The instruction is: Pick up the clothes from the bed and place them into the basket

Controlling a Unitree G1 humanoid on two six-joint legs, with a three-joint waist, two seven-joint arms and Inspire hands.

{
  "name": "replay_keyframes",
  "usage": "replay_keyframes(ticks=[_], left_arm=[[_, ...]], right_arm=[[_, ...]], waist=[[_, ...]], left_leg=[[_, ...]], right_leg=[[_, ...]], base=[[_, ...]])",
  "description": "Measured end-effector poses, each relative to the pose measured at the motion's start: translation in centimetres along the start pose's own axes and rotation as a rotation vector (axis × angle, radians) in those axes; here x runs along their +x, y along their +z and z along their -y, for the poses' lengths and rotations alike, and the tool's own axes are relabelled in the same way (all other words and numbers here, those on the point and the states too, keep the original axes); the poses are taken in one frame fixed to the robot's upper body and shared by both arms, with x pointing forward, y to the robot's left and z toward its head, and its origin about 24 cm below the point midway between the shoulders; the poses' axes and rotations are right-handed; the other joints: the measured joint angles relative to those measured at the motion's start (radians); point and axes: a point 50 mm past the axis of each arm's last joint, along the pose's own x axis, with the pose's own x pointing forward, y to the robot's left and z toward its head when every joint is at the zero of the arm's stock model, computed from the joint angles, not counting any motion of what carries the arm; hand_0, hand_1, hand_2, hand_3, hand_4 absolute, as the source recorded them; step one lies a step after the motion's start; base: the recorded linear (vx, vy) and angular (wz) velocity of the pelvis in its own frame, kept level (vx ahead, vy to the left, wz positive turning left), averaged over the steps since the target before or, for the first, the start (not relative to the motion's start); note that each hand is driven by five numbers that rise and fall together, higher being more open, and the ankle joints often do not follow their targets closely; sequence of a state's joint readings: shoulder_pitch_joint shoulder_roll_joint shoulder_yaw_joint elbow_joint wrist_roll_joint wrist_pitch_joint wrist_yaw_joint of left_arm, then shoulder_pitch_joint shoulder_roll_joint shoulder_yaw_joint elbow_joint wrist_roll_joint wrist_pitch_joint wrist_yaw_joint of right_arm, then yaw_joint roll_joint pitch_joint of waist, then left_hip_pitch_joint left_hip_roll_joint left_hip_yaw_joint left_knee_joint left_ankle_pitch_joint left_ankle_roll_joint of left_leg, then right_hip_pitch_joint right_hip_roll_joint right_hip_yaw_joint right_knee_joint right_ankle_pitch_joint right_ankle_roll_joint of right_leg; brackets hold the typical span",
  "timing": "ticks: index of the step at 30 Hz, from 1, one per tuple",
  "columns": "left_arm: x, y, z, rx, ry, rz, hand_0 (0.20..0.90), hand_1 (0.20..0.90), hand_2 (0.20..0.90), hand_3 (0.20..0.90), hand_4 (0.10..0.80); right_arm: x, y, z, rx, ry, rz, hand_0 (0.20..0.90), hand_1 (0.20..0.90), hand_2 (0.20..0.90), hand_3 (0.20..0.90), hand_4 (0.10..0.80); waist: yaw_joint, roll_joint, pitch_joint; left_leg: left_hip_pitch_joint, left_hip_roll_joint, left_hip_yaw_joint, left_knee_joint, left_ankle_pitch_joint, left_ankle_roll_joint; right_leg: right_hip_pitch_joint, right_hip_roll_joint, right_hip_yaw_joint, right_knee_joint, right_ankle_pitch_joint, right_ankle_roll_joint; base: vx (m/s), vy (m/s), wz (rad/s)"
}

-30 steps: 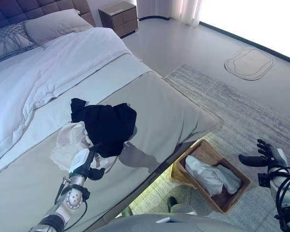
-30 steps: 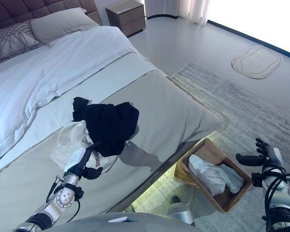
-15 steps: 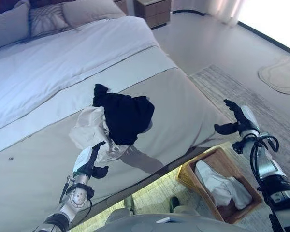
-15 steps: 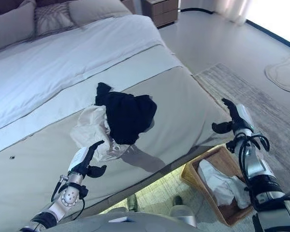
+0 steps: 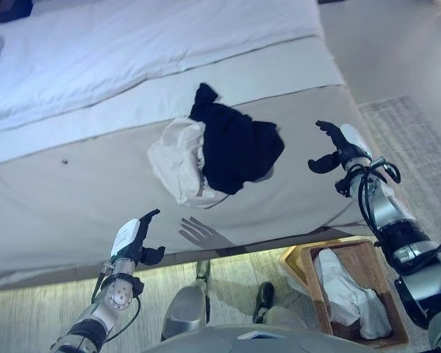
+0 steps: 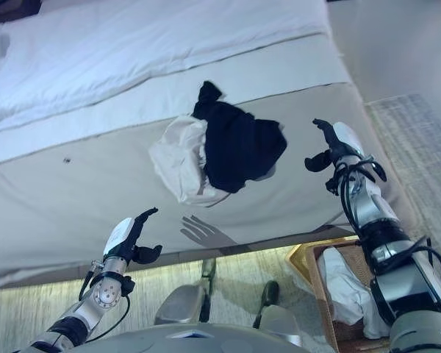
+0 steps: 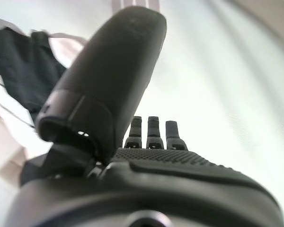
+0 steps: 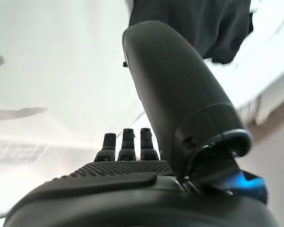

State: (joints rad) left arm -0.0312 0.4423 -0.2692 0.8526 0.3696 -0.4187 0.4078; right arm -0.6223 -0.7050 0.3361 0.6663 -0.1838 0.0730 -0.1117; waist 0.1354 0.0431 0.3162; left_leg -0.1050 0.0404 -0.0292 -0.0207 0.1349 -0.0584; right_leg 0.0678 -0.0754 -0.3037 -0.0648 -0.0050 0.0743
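Black + white clothes [image 5: 220, 151] heaped on bed [image 5: 81, 198]; basket [image 5: 397, 334] holds white garment [image 5: 349, 294].

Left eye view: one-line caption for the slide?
Both robot hands, left and right, open and empty beside the black garment and white garment on the bed; basket below.

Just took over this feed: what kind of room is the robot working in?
Most likely a bedroom: a made bed with white sheets fills the view, a black garment and a white garment lie on it, and a wicker basket stands on the floor beside it.
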Motion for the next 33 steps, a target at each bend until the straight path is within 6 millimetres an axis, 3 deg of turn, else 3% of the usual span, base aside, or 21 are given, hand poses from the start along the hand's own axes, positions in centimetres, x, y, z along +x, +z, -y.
replay_keyframes(ticks=[4, 8, 12, 15, 16, 22, 29, 30, 33], left_arm=[[0.8, 0.9, -1.3, 0.002, 0.026, 0.063, 0.900, 0.900, 0.900, 0.900, 0.800], [2.6, 2.7, -3.6, 0.026, 0.087, 0.150, 0.900, 0.900, 0.900, 0.900, 0.800], [3.0, 3.3, -4.1, 0.029, 0.110, 0.174, 0.900, 0.900, 0.900, 0.900, 0.800], [2.8, 3.6, -4.0, 0.026, 0.114, 0.199, 0.900, 0.900, 0.900, 0.900, 0.800], [2.6, 3.7, -4.1, 0.026, 0.114, 0.212, 0.900, 0.900, 0.900, 0.900, 0.800], [2.1, 4.6, -4.7, -0.006, 0.143, 0.280, 0.900, 0.900, 0.900, 0.900, 0.800], [2.1, 6.2, -5.5, -0.085, 0.199, 0.351, 0.900, 0.900, 0.900, 0.900, 0.800], [2.1, 6.4, -5.6, -0.094, 0.201, 0.360, 0.900, 0.900, 0.900, 0.900, 0.800], [2.1, 6.4, -5.7, -0.099, 0.210, 0.361, 0.900, 0.900, 0.900, 0.900, 0.800]], right_arm=[[1.4, 1.6, 2.1, 0.003, -0.049, -0.001, 0.900, 0.900, 0.900, 0.900, 0.800], [2.1, 3.2, 3.6, 0.009, -0.095, 0.022, 0.900, 0.900, 0.900, 0.900, 0.800], [2.7, 4.8, 4.0, 0.025, -0.106, 0.039, 0.900, 0.900, 0.900, 0.900, 0.800], [2.9, 4.7, 4.4, 0.044, -0.114, 0.001, 0.900, 0.900, 0.900, 0.900, 0.800], [3.0, 4.8, 4.7, 0.052, -0.122, -0.007, 0.900, 0.900, 0.900, 0.900, 0.800], [3.3, 6.1, 6.5, 0.059, -0.191, -0.015, 0.900, 0.900, 0.900, 0.900, 0.800], [3.8, 7.9, 8.9, 0.145, -0.286, -0.012, 0.900, 0.900, 0.900, 0.900, 0.800], [3.8, 7.9, 9.1, 0.157, -0.292, -0.017, 0.632, 0.632, 0.632, 0.587, 0.487], [3.9, 8.1, 9.5, 0.170, -0.312, -0.010, 0.300, 0.300, 0.300, 0.200, 0.100]], waist=[[0.041, 0.005, 0.101], [0.095, 0.003, 0.215], [0.129, 0.008, 0.240], [0.150, 0.008, 0.247], [0.152, 0.008, 0.247], [0.164, 0.010, 0.248], [0.167, 0.014, 0.250], [0.170, 0.015, 0.251], [0.171, 0.016, 0.251]], left_leg=[[-0.108, -0.014, -0.014, 0.106, -0.001, -0.002], [-0.175, -0.060, -0.032, 0.193, -0.025, 0.019], [-0.293, -0.097, -0.048, 0.337, -0.070, 0.033], [-0.358, -0.112, -0.060, 0.420, -0.107, 0.040], [-0.388, -0.114, -0.057, 0.451, -0.140, 0.036], [-0.538, -0.121, -0.059, 0.559, -0.142, 0.039], [-0.649, -0.112, -0.061, 0.602, -0.142, 0.038], [-0.661, -0.111, -0.063, 0.618, -0.142, 0.038], [-0.686, -0.111, -0.079, 0.661, -0.142, 0.038]], right_leg=[[-0.141, -0.046, -0.032, 0.237, -0.100, -0.019], [-0.271, -0.130, -0.039, 0.506, -0.204, -0.046], [-0.373, -0.186, -0.041, 0.661, -0.272, -0.056], [-0.423, -0.213, -0.049, 0.747, -0.316, -0.068], [-0.447, -0.220, -0.048, 0.775, -0.335, -0.063], [-0.601, -0.246, -0.032, 0.917, -0.368, -0.080], [-0.725, -0.245, -0.026, 1.000, -0.384, -0.106], [-0.736, -0.246, -0.025, 1.016, -0.392, -0.120], [-0.753, -0.245, -0.027, 1.052, -0.407, -0.133]], base=[[-0.052, 0.004, 0.30], [-0.008, 0.011, 0.30], [0.019, 0.001, 0.24], [0.068, -0.009, 0.27], [0.051, -0.008, 0.19], [-0.020, 0.034, 0.07], [-0.035, 0.010, 0.06], [-0.021, 0.000, 0.05], [-0.010, 0.002, 0.00]])
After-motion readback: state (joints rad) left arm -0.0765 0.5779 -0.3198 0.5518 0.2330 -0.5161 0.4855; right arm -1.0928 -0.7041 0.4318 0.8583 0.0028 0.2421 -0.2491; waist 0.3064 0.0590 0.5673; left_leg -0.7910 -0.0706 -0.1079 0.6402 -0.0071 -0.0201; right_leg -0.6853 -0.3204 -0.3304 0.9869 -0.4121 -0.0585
